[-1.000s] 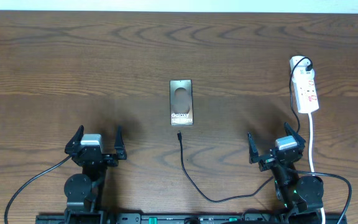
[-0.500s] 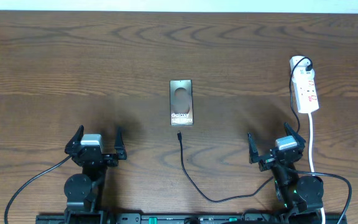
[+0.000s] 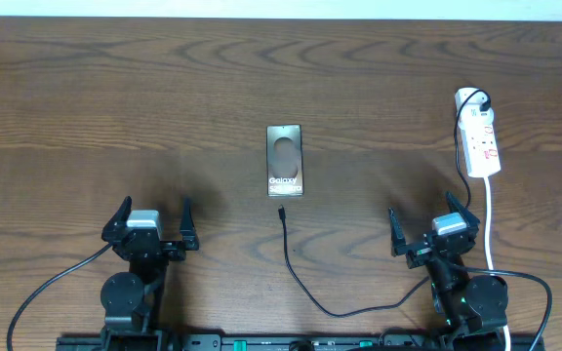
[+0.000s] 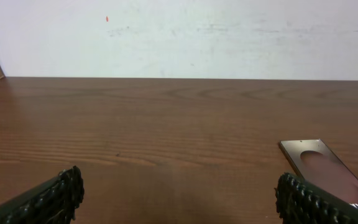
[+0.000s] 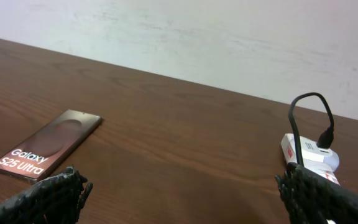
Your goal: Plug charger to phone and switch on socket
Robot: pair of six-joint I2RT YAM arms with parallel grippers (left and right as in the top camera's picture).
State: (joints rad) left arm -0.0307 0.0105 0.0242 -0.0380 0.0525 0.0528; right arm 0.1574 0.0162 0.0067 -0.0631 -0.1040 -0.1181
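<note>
1. Saw only part of the phone (image 4: 319, 163) from the left wrist, its near end cut off behind a dark ribbed pad. Could not read the lettering there.
2. Saw just the far end of the socket (image 5: 306, 152) from the right wrist, with the black plug (image 5: 325, 138) in it and the rest hidden behind a pad.
3. Could not make out the socket's switch position in any view, as the red marks were too small.
4. Got the whole layout from overhead alone. Found the phone flat at mid-desk and the charger (image 3: 301, 283) curving up to a tip (image 3: 281, 211) just short of the phone's near end, not touching. Lost the cable's other end under the right arm.
5. Placed the socket at the far right, its white cord (image 3: 489, 224) running toward the near edge.
6. Found the left fingers (image 3: 115, 222) spread wide and holding nothing, near the front left. Found the right fingers (image 3: 395, 229) equally wide and bare, near the front right.
7. Noted a dark brown wood-grain desk (image 3: 115, 97) and a plain pale wall (image 4: 229, 37) behind it.
</note>
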